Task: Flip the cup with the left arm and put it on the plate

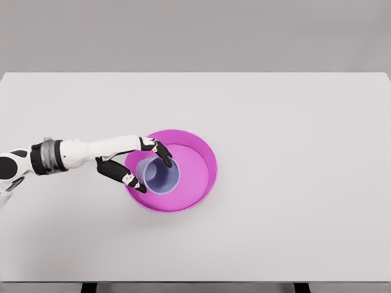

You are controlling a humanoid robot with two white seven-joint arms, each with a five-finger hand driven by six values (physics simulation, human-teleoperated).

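With my left hand (142,169) fingers clasped round the tilted cup (159,174) over the plate (204,160), I'd keep them closed and turn it upright before letting go.

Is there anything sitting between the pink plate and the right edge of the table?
No. In the head view, the stretch of white table from the pink plate to the right edge is bare.

Cup (159,175) is held tilted over the plate (198,160) — toward its left side. Plate's on the table (293,152), left of center, left hand (131,165) wrapped around the cup.
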